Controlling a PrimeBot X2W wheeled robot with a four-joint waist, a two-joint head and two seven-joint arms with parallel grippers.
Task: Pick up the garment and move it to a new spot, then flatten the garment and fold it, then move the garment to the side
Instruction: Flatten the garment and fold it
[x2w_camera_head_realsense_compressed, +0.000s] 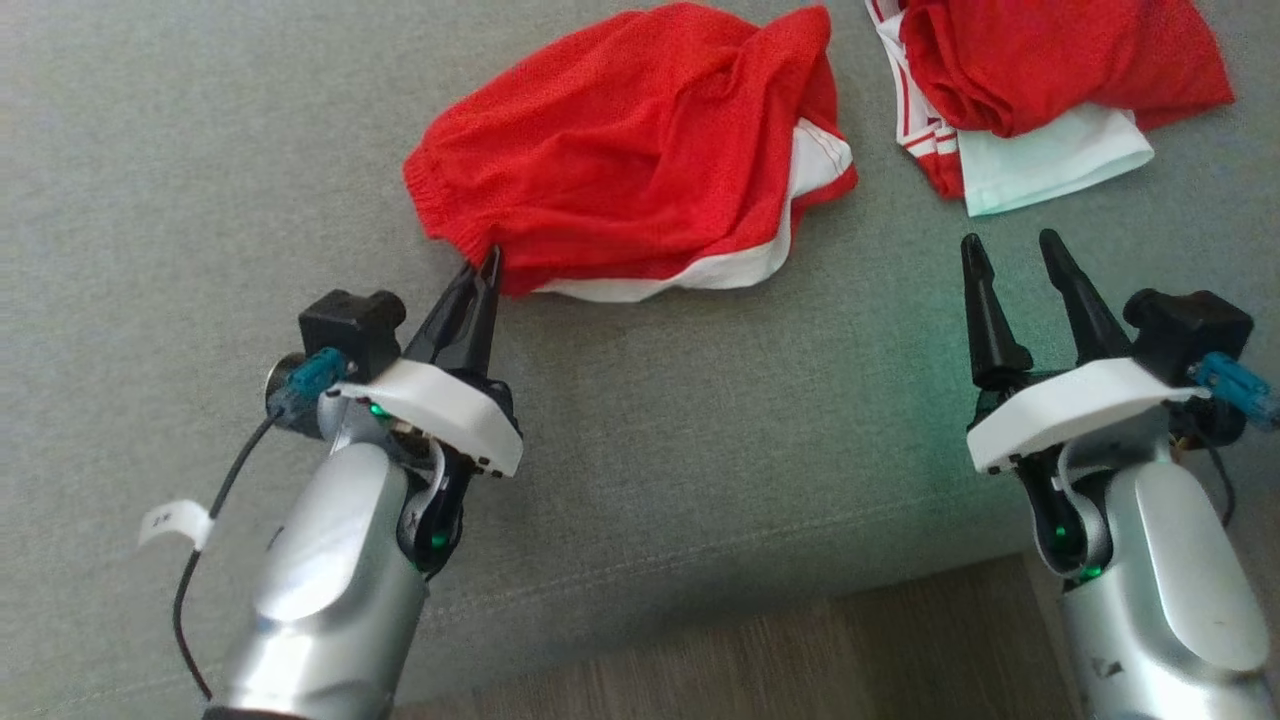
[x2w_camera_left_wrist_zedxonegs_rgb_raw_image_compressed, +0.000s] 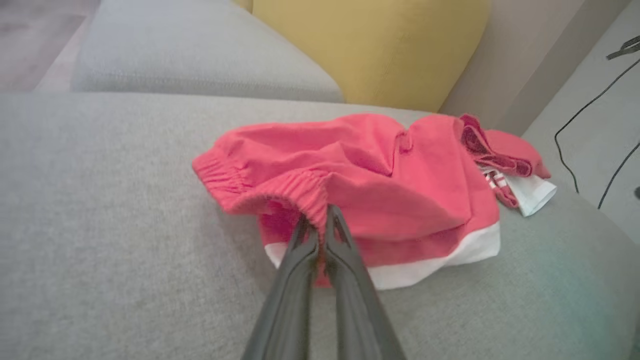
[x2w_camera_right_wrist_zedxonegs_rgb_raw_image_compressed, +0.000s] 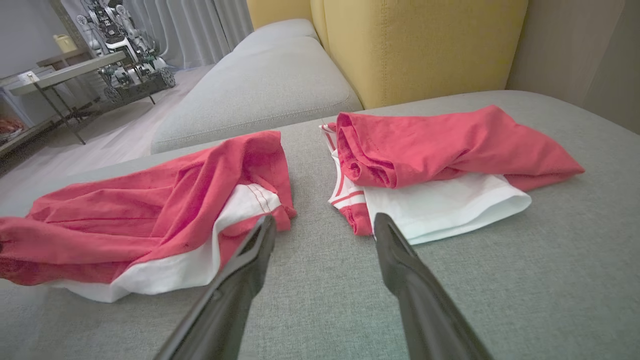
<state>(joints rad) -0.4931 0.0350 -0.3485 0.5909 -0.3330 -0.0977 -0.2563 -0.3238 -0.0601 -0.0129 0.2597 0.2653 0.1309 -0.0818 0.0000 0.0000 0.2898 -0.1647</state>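
While clamped on garment, left end effector

The garment is thin, matt red mesh cloth; the sofa is coarse grey woven fabric. The left claw has matt black plastic fingers and a glossy silver forearm.

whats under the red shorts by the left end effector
A white fabric layer peeks out beneath the red mesh shorts, on the grey sofa cushion. How far it reaches underneath is hidden.
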